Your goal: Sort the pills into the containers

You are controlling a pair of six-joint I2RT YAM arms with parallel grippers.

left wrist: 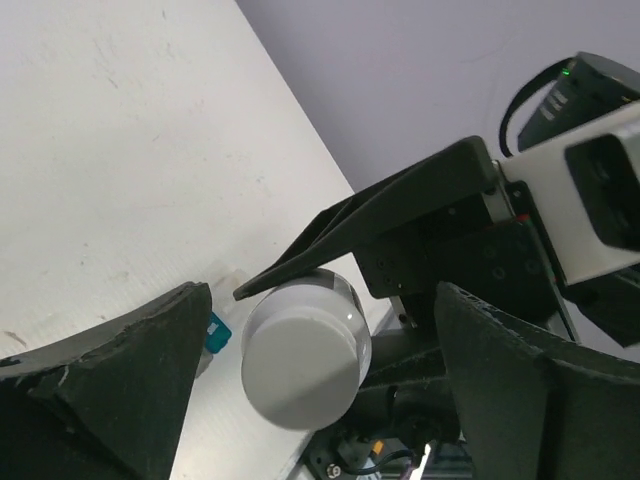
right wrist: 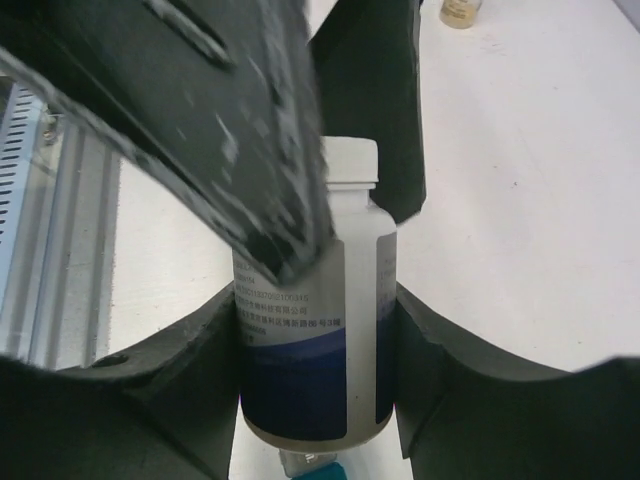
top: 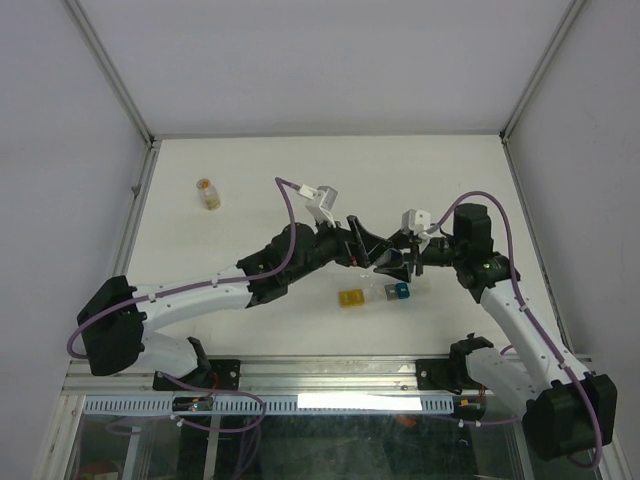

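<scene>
Containers [top: 373, 295]: strip lies flat on table [top: 250, 170], near-centre. Yellow compartment at left end, teal next to right end, clear ones betw.

R gripper [right wrist: 312, 300]: clamped on body of white-capped bottle [right wrist: 310, 330], fingers pressed to both sides of the label. Bottle held above table, cap toward L arm. Strip lies just nearside of and below this gripper. Teal compartment shows directly under bottle base in R wrist view.

L gripper [left wrist: 325, 300]: spread wide, fingers straddling bottle cap [left wrist: 305, 365] w/ visible gap each side, no contact seen. Teal compartment peeks out beside its left finger [left wrist: 120, 370]; strip sits just nearside, apart from it.

Small amber vial [top: 208, 193]: upright, far-left, well apart from both grippers.
</scene>
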